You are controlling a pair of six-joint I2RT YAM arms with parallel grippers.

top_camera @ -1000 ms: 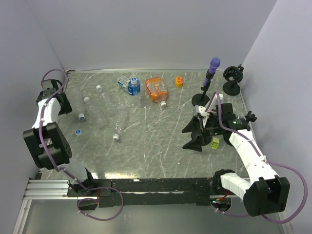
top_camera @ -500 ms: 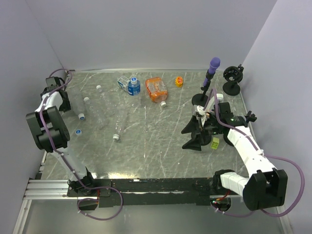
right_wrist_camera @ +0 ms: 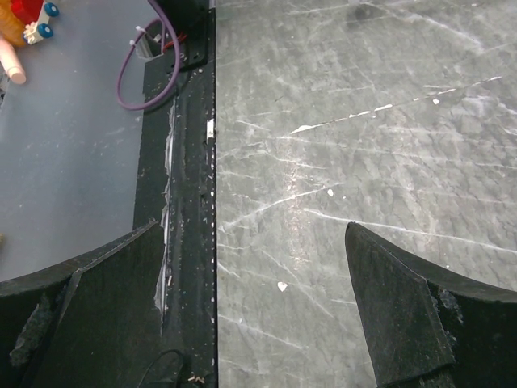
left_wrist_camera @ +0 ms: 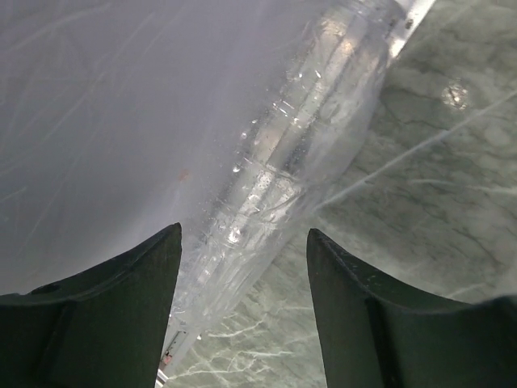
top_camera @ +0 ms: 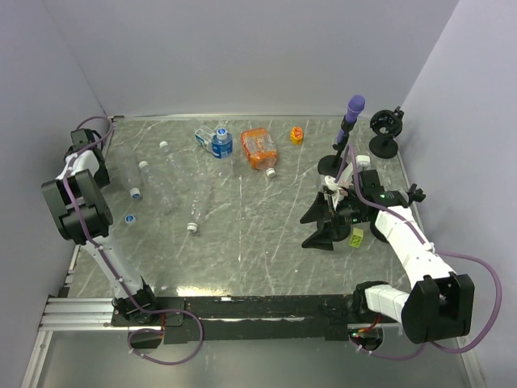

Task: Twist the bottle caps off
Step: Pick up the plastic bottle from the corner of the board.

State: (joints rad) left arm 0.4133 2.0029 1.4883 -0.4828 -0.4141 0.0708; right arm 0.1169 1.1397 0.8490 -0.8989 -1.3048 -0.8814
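Note:
Several clear bottles lie at the left of the table, one with a blue cap point(top_camera: 136, 193), others with white caps point(top_camera: 144, 165) point(top_camera: 164, 145) point(top_camera: 193, 227). A loose blue cap point(top_camera: 129, 218) lies near them. A blue-labelled bottle point(top_camera: 220, 144) and an orange bottle point(top_camera: 259, 148) lie at the back. My left gripper point(left_wrist_camera: 242, 234) is open, with a clear bottle point(left_wrist_camera: 283, 162) lying ahead of its fingers beside the left wall; in the top view it sits folded at the left edge point(top_camera: 97, 168). My right gripper point(top_camera: 320, 226) point(right_wrist_camera: 251, 228) is open and empty over bare table.
A purple-topped black stand point(top_camera: 349, 133) and a small black stand point(top_camera: 386, 129) are at the back right. A yellow cap point(top_camera: 297, 134) lies at the back. A yellow-green tag point(top_camera: 356, 237) lies by the right arm. The black front rail point(right_wrist_camera: 190, 162) shows under the right gripper.
My left arm has come down a little, close to the wall. The right arm has barely moved.

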